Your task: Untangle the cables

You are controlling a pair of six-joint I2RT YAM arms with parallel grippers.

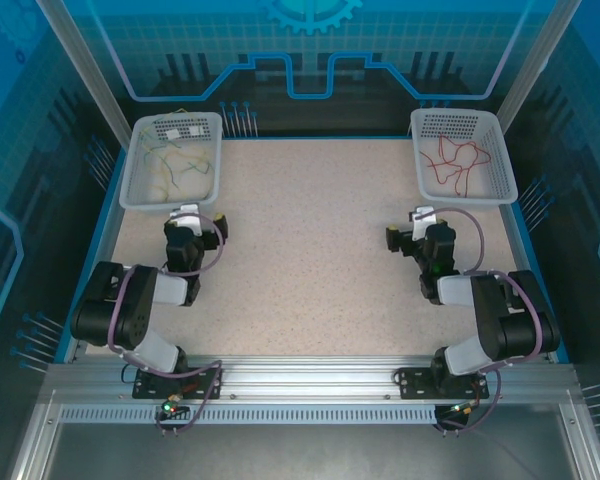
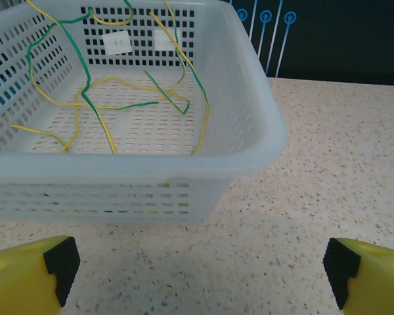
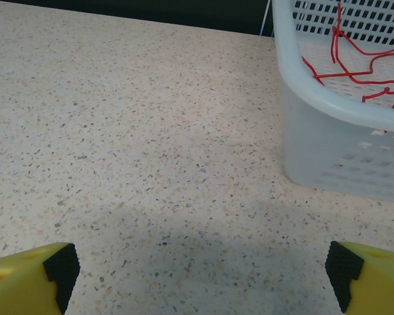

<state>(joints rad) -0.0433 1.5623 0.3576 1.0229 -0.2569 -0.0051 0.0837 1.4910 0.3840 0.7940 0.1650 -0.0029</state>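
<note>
I see two white perforated baskets sitting on the speckled table (image 1: 310,250), one in each far corner. The left basket (image 1: 140,200) holds the green and yellow cables (image 1: 175,165). From the left wrist camera I see a green cable (image 2: 85,92) running down from the back wall onto the basket floor. It crosses several yellow cables (image 2: 118,82) that loop loosely over the floor and climb the side walls. The red cables (image 1: 460,160) lie in the right basket (image 1: 425,150), bent into irregular loops on its floor.

My left gripper (image 1: 188,214) sits low over the table just in front of the left basket's near wall (image 2: 118,167), pointing at it. Its yellow fingers (image 2: 62,269) with black pads are spread wide apart with nothing between them.

My right gripper (image 1: 417,222) is near the right basket's near left corner, pointing towards the far edge. In its wrist view the basket rim (image 3: 328,105) stands to the right and bare table lies straight ahead. Its fingers (image 3: 59,272) are likewise spread wide and hold nothing, and the red cables (image 3: 361,72) show over the rim.
</note>
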